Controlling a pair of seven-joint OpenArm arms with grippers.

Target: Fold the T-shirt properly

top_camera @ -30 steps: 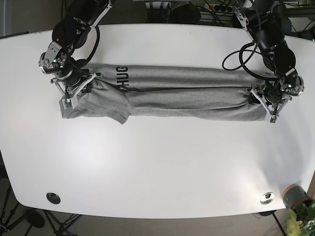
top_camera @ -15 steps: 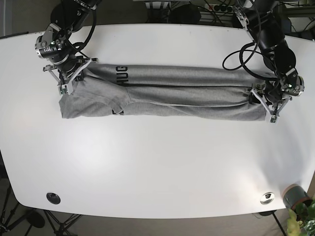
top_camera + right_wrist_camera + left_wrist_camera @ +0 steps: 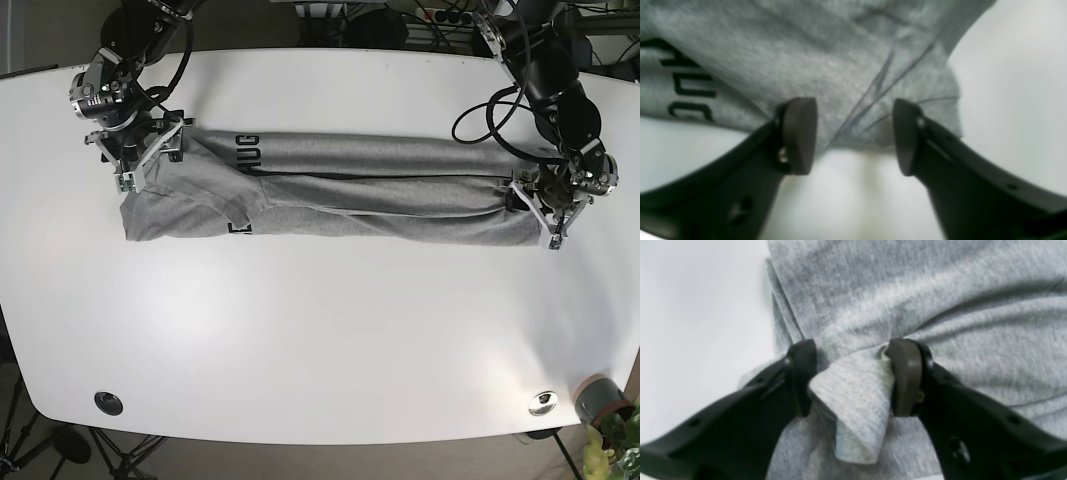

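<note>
Left gripper (image 3: 853, 376): jaws partly open around a bunched flap of grey fabric; both pads touch the cloth, but it does not have hold of the T-shirt (image 3: 370, 190) at its end on the right of the base view. A loose fold hangs down between the fingers.

Right gripper (image 3: 853, 133): jaws spread apart, nothing between them. The pads sit just over the shirt's edge at the opposite end, with white table (image 3: 320, 330) showing in the gap below. Black lettering (image 3: 683, 86) lies just beside one finger. Whether the fingertips touch the cloth cannot be told from the wrist view.

Shirt position: stretched lengthwise across the upper half of the table as a long narrow band, running between the two arms. Lengthwise folds appear to be in: layered edges run along the band. The end by the right gripper is wider and untidy, with a sleeve or flap spread toward the near side.

Progress, as a judgement: about midway. Long-side folds done; the band is not yet folded end over end into a compact rectangle, and the wide end probably needs tucking first.
</note>
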